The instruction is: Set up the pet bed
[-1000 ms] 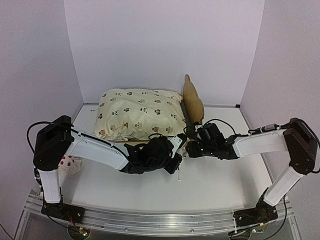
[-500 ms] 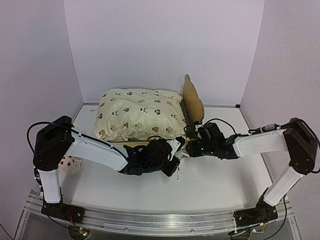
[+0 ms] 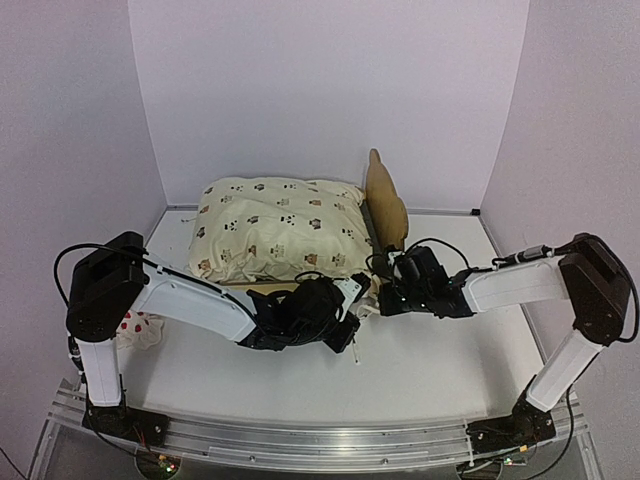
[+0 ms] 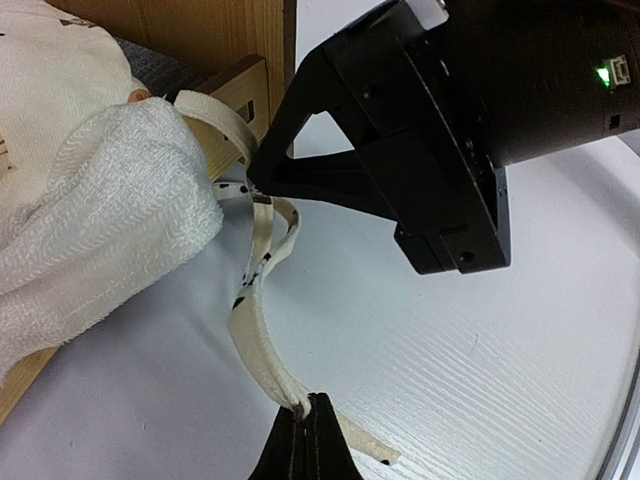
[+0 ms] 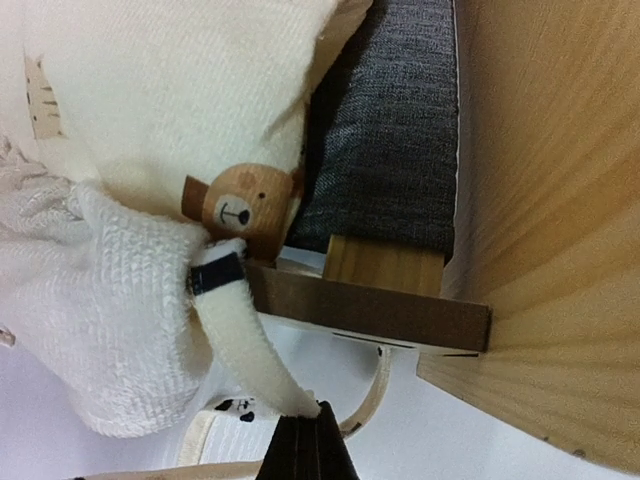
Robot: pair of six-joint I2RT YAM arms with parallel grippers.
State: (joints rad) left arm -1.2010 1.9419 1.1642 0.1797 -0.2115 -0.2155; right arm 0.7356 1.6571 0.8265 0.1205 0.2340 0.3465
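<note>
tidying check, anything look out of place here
The red-spotted pillow lies at the table's left edge, apart from the pet bed. Ties from the cushion trail off the bed's corner onto the table.

Three plain pale-lilac panels box the spot in: back wall (image 3: 330, 90), left wall (image 3: 60, 120), right wall (image 3: 585, 120), meeting at straight corner seams. Flat white wood-grain desk (image 3: 430, 370) w/ a silver aluminium rail (image 3: 300, 437) along its near edge. Light soft & even.
</note>
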